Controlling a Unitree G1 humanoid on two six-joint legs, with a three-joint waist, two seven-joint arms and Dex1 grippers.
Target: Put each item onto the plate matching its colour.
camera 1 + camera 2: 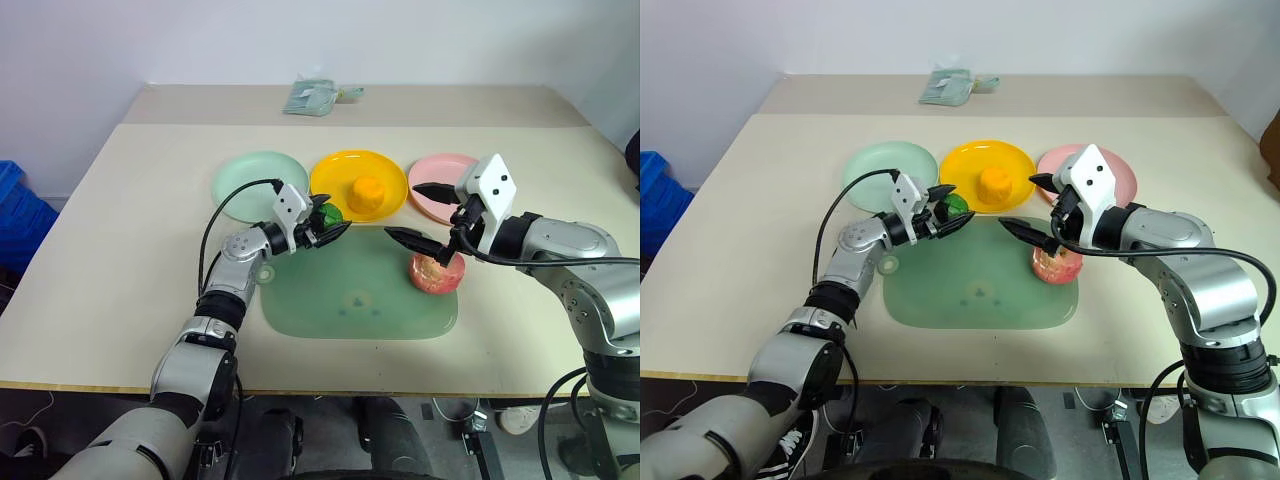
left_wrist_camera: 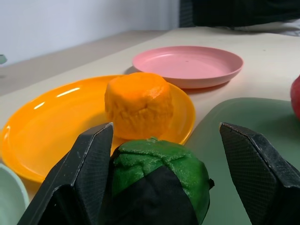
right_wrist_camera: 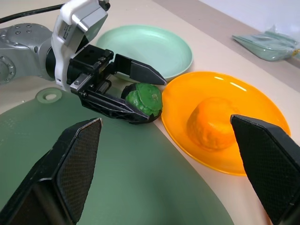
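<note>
No brand, label or writing can be read on anything here. The dark green ball [image 3: 144,99] has a rough, seamed skin and sits between the two black fingers of the left gripper [image 1: 327,219], at the far left edge of the green mat [image 1: 360,290], just beside the near rim of the yellow plate [image 1: 340,172]. The jaws bracket the ball with one finger against its side, but they are not yet clamped on it. The orange-yellow blocky item [image 1: 367,192] stands on the yellow plate, a little right of its centre. The pinkish-red apple [image 1: 434,272] rests on the right part of the mat, partly hidden behind the right gripper's lower finger.

Three plates lie in a row at the far side of the mat — the mint green plate [image 1: 250,182] on the left, the yellow one in the middle, the pink plate [image 1: 437,177] on the right. A pale green cloth bundle [image 1: 312,96] lies far back on the table [image 1: 120,260].

The left arm reaches forward and rightward, its gripper roughly level. The right gripper [image 1: 425,213] points leftward over the apple — its fingers spread wide apart and holding nothing.
</note>
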